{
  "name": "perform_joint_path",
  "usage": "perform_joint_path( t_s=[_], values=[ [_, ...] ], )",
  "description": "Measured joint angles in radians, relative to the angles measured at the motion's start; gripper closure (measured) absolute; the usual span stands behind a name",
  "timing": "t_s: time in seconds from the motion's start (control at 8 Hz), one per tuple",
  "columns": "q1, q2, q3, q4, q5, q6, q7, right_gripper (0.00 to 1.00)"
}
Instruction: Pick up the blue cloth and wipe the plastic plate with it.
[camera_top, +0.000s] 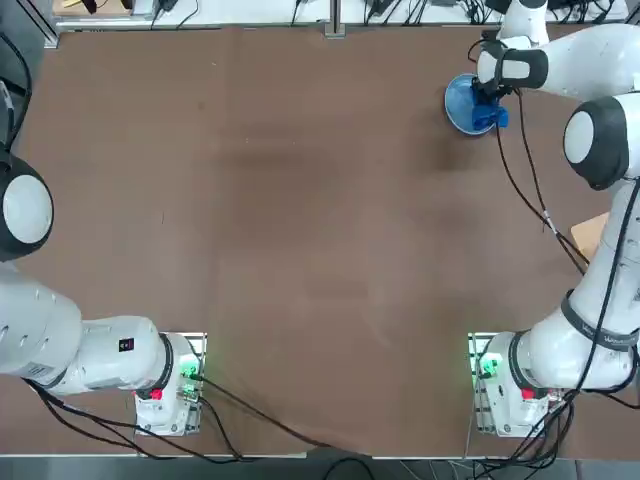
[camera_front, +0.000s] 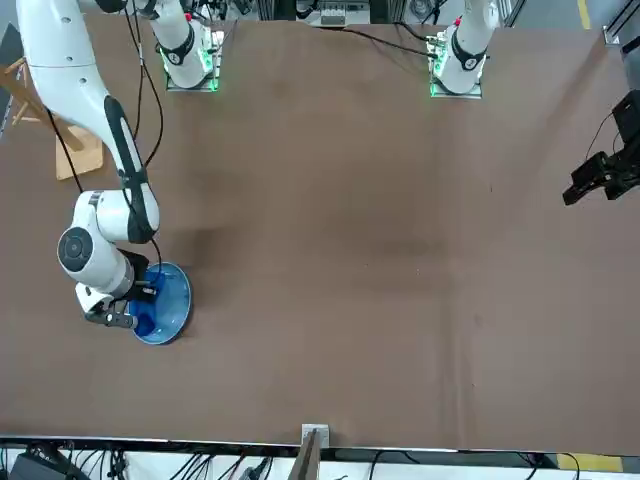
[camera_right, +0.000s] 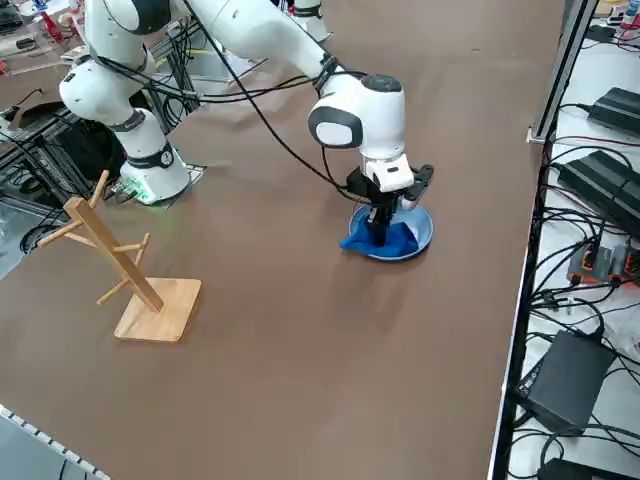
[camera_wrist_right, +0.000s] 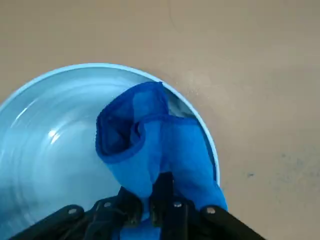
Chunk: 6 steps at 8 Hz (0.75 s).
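Observation:
The light blue plastic plate (camera_top: 460, 104) sits near the table's far right corner. The deep blue cloth (camera_top: 491, 119) lies bunched on the plate's right part and hangs over its rim. My right gripper (camera_top: 488, 97) stands over the plate, pointing down, shut on the cloth. In the right wrist view the gripper (camera_wrist_right: 162, 192) pinches a fold of the cloth (camera_wrist_right: 150, 140), which rests on the plate (camera_wrist_right: 50, 150). From the right side, the cloth (camera_right: 380, 241) droops past the near edge of the plate (camera_right: 418, 232) below the gripper (camera_right: 383, 230).
A wooden peg rack (camera_right: 130, 280) stands on the table on the robot's right, nearer the base than the plate. Power bricks and cables (camera_right: 590, 180) lie beyond the table's far edge. The brown table (camera_top: 300, 220) stretches wide to the plate's left.

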<state>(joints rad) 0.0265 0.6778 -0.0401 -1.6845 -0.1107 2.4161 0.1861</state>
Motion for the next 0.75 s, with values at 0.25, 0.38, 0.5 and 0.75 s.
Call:
perform_joint_path(
  t_s=[0.25, 0.38, 0.5, 0.75],
  values=[
    [0.000, 0.000, 0.000, 0.000, 0.027, 0.000, 0.001, 0.90],
    [0.001, 0.000, 0.001, 0.000, 0.035, -0.001, 0.001, 0.90],
    [0.003, 0.000, 0.005, 0.000, 0.040, -0.002, 0.001, 0.90],
    [0.014, 0.001, 0.015, 0.000, 0.073, -0.003, 0.010, 0.90]
  ],
)
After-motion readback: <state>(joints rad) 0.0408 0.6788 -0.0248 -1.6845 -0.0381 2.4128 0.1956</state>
